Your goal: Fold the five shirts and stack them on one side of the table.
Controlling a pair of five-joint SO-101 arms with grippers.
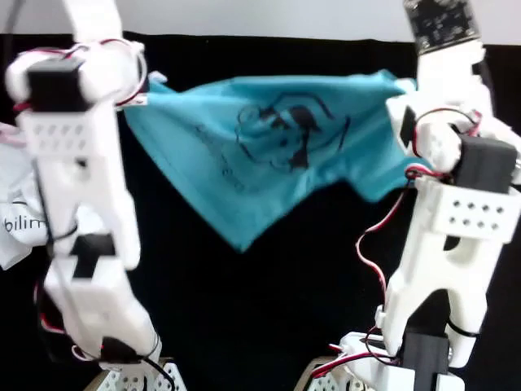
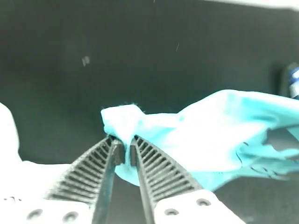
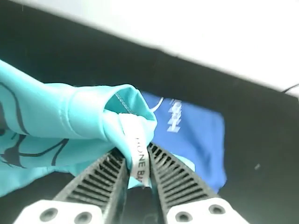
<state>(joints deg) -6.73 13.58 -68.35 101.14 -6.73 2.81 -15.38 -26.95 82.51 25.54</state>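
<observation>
A teal shirt (image 1: 269, 151) with a dark print hangs stretched between the two arms above the black table (image 1: 269, 309), its lower corner drooping in the middle. My left gripper (image 2: 125, 151) is shut on one bunched corner of the teal shirt (image 2: 196, 135). In the right wrist view my right gripper (image 3: 138, 161) is shut on the other corner of the teal shirt (image 3: 70, 116), with a white label caught between its fingers. A folded blue shirt (image 3: 191, 135) lies on the table beyond the right gripper.
White cloth (image 1: 16, 204) with dark lettering lies at the left edge of the table, behind the left arm (image 1: 81, 204). The right arm (image 1: 456, 228) stands at the right. Bare black table spreads under the hanging shirt.
</observation>
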